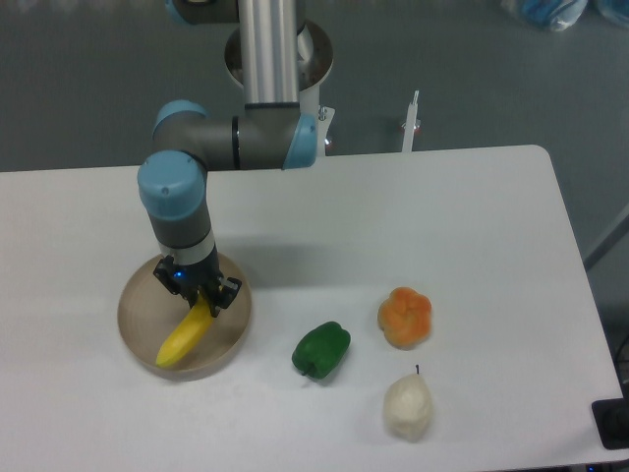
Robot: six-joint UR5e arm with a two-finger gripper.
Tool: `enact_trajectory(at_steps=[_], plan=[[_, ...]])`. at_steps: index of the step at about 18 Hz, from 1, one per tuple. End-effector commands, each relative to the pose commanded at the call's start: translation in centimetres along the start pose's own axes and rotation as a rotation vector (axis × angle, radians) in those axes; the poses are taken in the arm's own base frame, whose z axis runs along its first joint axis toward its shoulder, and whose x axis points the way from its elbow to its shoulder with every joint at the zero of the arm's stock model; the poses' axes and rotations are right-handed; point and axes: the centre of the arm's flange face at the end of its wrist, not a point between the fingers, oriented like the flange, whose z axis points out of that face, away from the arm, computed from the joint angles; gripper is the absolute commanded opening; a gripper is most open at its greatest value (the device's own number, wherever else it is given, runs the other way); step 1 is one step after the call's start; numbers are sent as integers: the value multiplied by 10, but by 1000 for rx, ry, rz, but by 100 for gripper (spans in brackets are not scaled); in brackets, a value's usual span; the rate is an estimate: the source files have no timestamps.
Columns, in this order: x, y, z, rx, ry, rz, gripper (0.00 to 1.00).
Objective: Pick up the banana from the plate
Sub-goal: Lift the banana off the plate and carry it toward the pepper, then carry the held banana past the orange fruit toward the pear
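The yellow banana (pixel 183 338) lies slanted over the round beige plate (pixel 134 307) at the left of the table. Its lower end points to the front left, and its upper end runs up between my gripper's fingers. My gripper (pixel 200 295) points straight down over the plate's middle and is shut on that upper end. The fingers hide the banana's top tip. I cannot tell whether the banana's lower end still touches the plate.
A green pepper (pixel 321 350) sits to the right of the plate. An orange lobed fruit (pixel 404 317) and a whitish pear (pixel 407 405) lie further right. The arm's base column (pixel 268 59) stands at the back edge of the white table.
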Motion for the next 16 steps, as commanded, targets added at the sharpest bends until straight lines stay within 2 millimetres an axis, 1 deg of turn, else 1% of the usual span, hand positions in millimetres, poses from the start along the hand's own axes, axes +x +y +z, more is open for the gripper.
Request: enact_trajectory(at_steps=[1,2,3,4,6,7,9,11,12,13,14,15,16], plan=[[-22,2,-14,21,-22,15,35],[-44,5,-23,32,-41,28,35],[-69,7,-29,38,-60,34,35],[-85,7,-34,46,-75,46,35],[-141,16,-50,63,-122,61,35],[-158,18,-57,70,-139,67,35],[-186,22,-68,79,-169,69,35],[-211,28,-72,80,-186,66,35],[-225,28,-70,75,-196,89,34],[-234,27,-67,66,-203,110,34],[-249,27,-64,57,-214,138,34],[-256,27,-62,50,-213,149,34],[-265,28,-64,45,-218,156,34]])
